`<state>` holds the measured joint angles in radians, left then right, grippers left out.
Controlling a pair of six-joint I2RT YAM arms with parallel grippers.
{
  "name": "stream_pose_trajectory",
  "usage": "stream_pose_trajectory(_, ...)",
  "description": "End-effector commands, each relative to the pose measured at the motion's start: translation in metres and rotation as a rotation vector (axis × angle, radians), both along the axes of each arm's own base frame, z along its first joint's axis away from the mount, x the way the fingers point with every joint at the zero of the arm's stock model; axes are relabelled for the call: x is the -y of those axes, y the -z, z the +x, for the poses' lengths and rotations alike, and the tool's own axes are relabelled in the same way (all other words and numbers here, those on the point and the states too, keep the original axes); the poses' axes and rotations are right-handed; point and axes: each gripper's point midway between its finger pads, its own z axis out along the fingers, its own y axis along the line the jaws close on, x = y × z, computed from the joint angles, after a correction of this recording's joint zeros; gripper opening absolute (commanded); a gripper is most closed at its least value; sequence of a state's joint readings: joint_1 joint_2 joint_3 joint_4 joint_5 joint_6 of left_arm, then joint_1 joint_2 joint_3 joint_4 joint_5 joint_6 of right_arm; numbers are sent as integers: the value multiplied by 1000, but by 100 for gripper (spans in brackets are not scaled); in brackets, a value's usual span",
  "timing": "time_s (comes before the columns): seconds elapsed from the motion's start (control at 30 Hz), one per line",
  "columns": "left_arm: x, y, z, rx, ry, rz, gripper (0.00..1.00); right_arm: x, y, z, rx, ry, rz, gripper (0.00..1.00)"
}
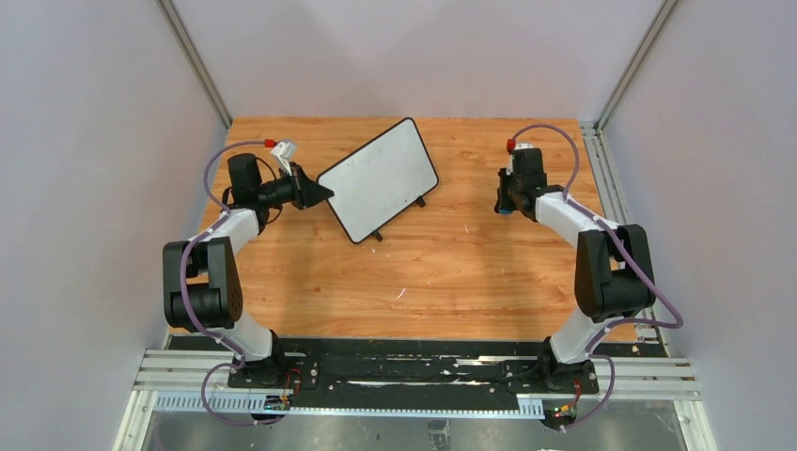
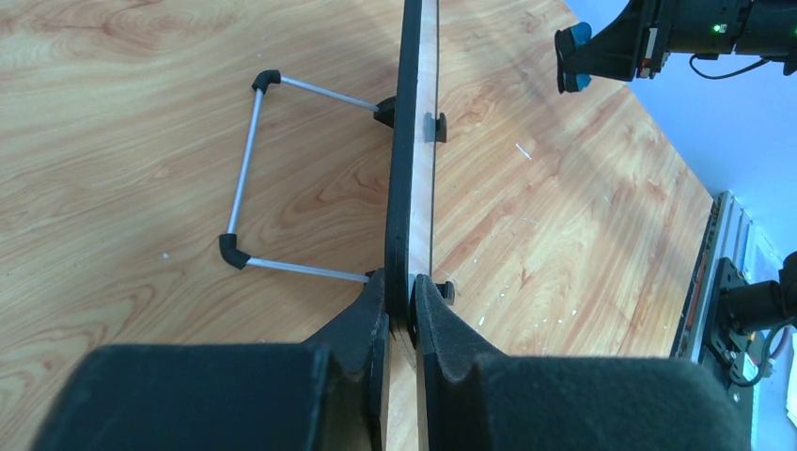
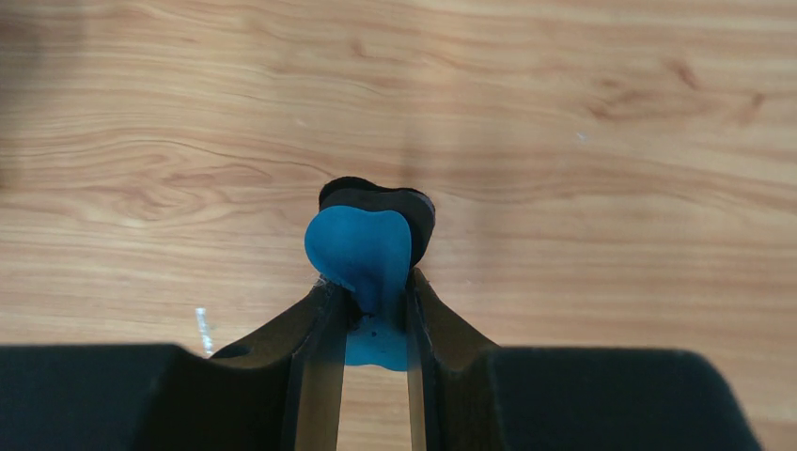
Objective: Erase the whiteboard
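Note:
The whiteboard (image 1: pixel 379 178) stands tilted on the wooden table, black-framed, with small feet; I see no writing on its face from above. My left gripper (image 1: pixel 322 193) is shut on its left edge. In the left wrist view the board (image 2: pixel 412 141) is edge-on, pinched between my fingertips (image 2: pixel 402 293), and its wire stand (image 2: pixel 240 178) lies behind it. My right gripper (image 1: pixel 505 202) hovers right of the board, apart from it. It is shut on a blue eraser (image 3: pixel 362 249) with a black felt side, also seen in the left wrist view (image 2: pixel 575 42).
Grey walls enclose the table on three sides. A metal rail (image 1: pixel 601 169) runs along the right edge. The arm bases sit on a black plate (image 1: pixel 414 371) at the near edge. Small white flecks (image 1: pixel 400 293) lie on the wood.

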<state>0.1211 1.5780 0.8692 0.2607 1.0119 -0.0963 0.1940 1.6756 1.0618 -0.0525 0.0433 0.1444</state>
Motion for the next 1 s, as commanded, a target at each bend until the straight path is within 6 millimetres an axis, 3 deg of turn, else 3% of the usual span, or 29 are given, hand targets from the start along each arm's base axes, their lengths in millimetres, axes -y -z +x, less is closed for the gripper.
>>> stream_pose_trajectory(0.0, -6, 26, 2, -17, -6, 68, 0, 38, -1, -16, -62, 147, -49, 1)
stream_pose_trajectory(0.17, -7, 29, 3, -24, -10, 73, 0, 58, 21, -24, -166, 205, -52, 1)
stream_pose_trajectory(0.37, -7, 30, 4, -31, -10, 70, 0, 62, 47, -30, -322, 221, -3, 1)
stream_pose_trajectory(0.47, -7, 30, 4, -31, -12, 71, 0, 61, 53, -29, -350, 222, 27, 9)
stream_pose_trajectory(0.8, -7, 33, 5, -38, -17, 74, 2, 55, 41, -28, -282, 204, 75, 46)
stream_pose_trajectory(0.97, -8, 33, 5, -39, -18, 73, 4, 54, 34, -29, -262, 201, 80, 47)
